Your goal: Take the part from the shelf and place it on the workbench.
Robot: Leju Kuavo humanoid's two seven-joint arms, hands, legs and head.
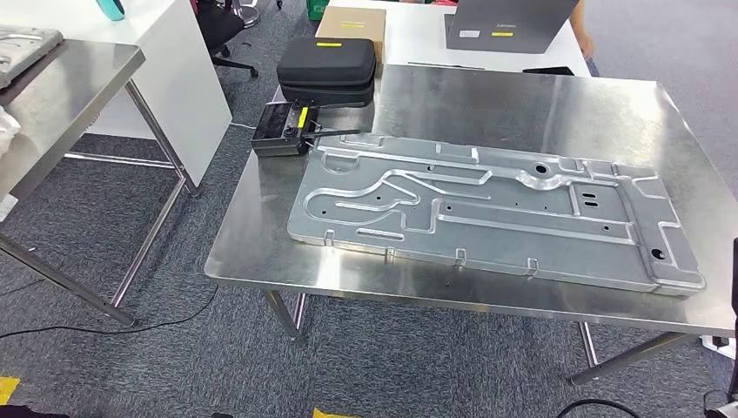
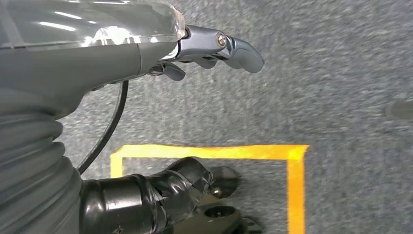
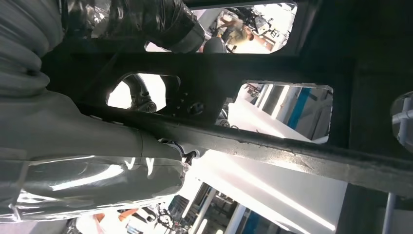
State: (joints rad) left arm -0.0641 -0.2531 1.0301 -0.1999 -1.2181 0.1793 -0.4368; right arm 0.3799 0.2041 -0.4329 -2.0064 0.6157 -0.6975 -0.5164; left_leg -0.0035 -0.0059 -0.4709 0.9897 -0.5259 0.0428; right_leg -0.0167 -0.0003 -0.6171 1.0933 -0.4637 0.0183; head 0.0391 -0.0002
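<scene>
The part [image 1: 487, 205], a long flat stamped sheet of silver metal with ribs and holes, lies flat on the steel workbench [image 1: 540, 104], reaching almost from its left side to its right front corner. My left hand [image 2: 209, 48] hangs over grey carpet, its fingers held out with nothing in them. In the right wrist view my right hand [image 3: 92, 161] sits close under a dark frame with cut-outs [image 3: 272, 146]; that frame hides its fingers.
A black zip case [image 1: 327, 70] and a black tool with a yellow label [image 1: 283, 129] sit at the workbench's far left corner. A second steel table [image 1: 61, 96] stands to the left. Yellow tape [image 2: 294, 185] marks the carpet.
</scene>
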